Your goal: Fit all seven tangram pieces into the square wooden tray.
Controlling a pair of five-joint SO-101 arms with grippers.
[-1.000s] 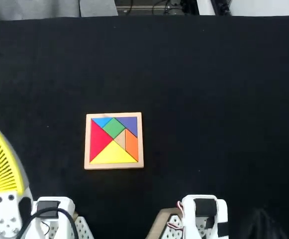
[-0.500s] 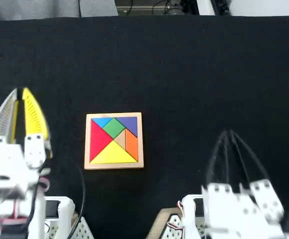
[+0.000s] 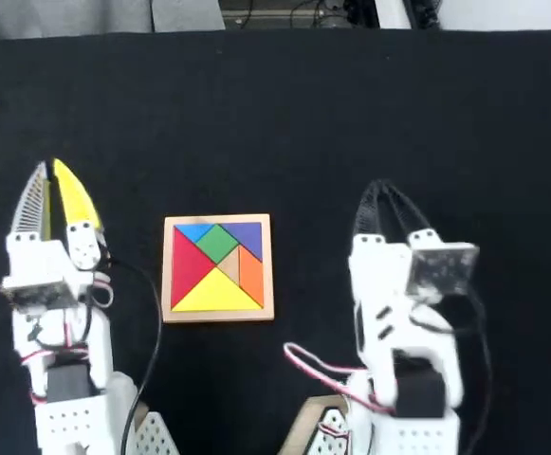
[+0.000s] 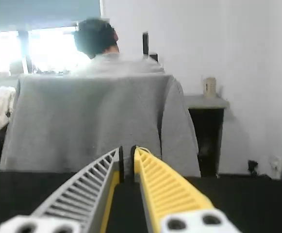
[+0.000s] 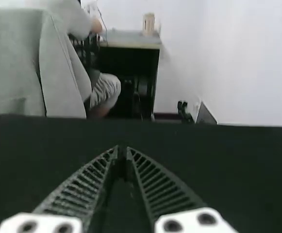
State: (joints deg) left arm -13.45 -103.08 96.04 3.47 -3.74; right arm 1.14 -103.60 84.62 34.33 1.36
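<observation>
The square wooden tray (image 3: 165,270) lies on the black table in the high view. Its coloured tangram pieces sit inside it: red (image 3: 188,266), yellow (image 3: 216,296), green (image 3: 218,243), blue (image 3: 194,230), purple (image 3: 247,234), orange (image 3: 251,273) and tan (image 3: 229,270). My left gripper (image 3: 48,171), with one yellow and one grey finger, is raised to the left of the tray and shut on nothing; its tips (image 4: 126,150) meet in the left wrist view. My right gripper (image 3: 379,187), with black fingers, stands to the right of the tray, shut and empty (image 5: 122,149).
The black cloth (image 3: 398,114) covers the whole table, with open room behind and on both sides of the tray. The two arm bases (image 3: 389,417) stand at the near edge. A grey covered chair (image 4: 87,121) is beyond the far edge.
Both arms have come down from higher up at the near edge and swung forward over the table, one on each side of the tray. The tray and its pieces have not moved.
</observation>
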